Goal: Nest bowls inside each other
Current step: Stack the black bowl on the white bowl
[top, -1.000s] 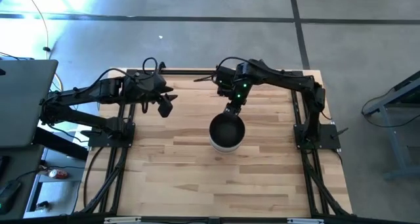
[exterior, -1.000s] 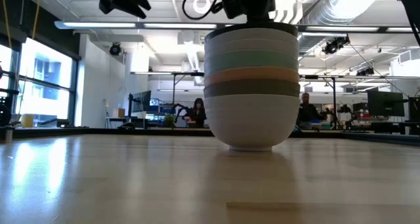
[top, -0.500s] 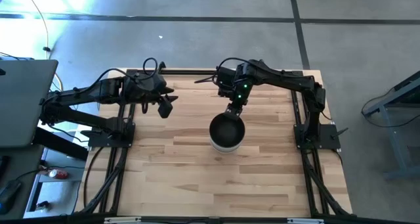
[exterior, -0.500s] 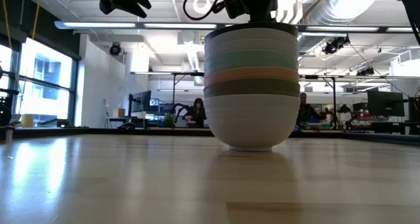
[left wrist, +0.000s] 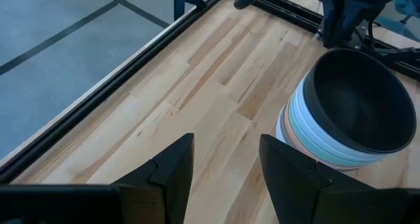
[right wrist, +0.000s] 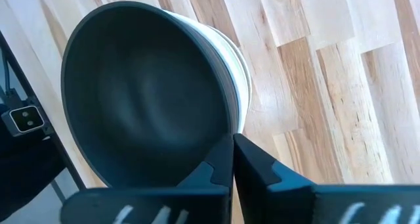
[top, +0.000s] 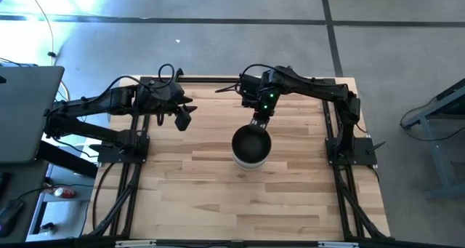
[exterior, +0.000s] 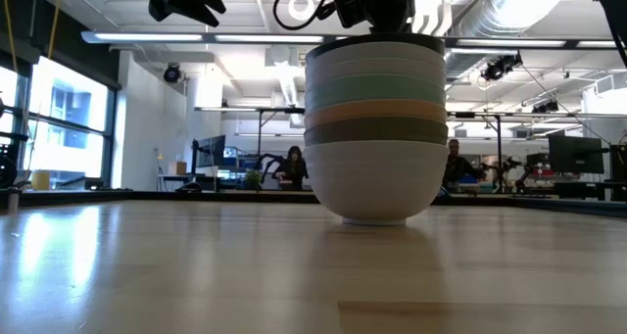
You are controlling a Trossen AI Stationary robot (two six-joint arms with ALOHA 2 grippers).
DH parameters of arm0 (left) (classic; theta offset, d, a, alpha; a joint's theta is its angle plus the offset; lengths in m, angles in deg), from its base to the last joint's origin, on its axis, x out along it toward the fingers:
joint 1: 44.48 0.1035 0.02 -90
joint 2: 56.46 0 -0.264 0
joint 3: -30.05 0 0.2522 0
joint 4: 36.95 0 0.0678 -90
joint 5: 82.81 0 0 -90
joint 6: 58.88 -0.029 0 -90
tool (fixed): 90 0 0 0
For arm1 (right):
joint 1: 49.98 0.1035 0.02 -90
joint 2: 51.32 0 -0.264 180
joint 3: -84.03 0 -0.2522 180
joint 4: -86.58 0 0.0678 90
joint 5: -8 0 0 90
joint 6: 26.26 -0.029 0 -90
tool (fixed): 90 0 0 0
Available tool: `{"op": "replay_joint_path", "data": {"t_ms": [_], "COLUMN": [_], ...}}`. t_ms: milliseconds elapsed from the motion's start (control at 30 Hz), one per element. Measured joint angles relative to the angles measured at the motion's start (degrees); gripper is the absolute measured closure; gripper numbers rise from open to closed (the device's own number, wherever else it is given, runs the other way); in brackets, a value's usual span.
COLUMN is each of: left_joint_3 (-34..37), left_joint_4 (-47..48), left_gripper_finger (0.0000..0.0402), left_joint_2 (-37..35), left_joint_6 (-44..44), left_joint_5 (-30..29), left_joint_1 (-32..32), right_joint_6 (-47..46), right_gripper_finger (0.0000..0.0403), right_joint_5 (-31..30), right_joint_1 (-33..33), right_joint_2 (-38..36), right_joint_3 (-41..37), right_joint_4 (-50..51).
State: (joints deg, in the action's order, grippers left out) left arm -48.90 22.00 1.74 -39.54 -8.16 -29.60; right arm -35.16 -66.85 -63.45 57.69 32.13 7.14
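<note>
The bowls (top: 251, 147) stand as one nested stack, upright on its base, near the middle of the wooden table and somewhat toward its far edge. A large white bowl (exterior: 373, 182) sits at the bottom, resting on a small foot. Above it only rims show, in bands: olive green (exterior: 375, 130), then peach-orange (exterior: 375, 110), then pale mint green (exterior: 375, 87), then white (exterior: 375, 54). The black bowl (left wrist: 357, 100) sits on top, its dark, empty inside facing up, its rim level with the stack.
</note>
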Motion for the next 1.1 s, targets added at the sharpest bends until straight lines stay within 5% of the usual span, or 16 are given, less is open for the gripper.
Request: {"op": "replay_joint_path", "data": {"t_ms": [1100], "left_joint_3": [0.0], "left_joint_4": [0.0], "left_gripper_finger": [0.0238], "left_joint_2": [0.0], "left_joint_6": [0.0], "left_joint_5": [-0.1], "left_joint_1": [0.0], "right_joint_6": [0.4], "right_gripper_finger": [0.0402], "right_joint_5": [0.0], "right_joint_1": [-0.3], "right_joint_2": [0.5], "right_joint_3": [-1.0], "right_joint_4": [-1.7]}}
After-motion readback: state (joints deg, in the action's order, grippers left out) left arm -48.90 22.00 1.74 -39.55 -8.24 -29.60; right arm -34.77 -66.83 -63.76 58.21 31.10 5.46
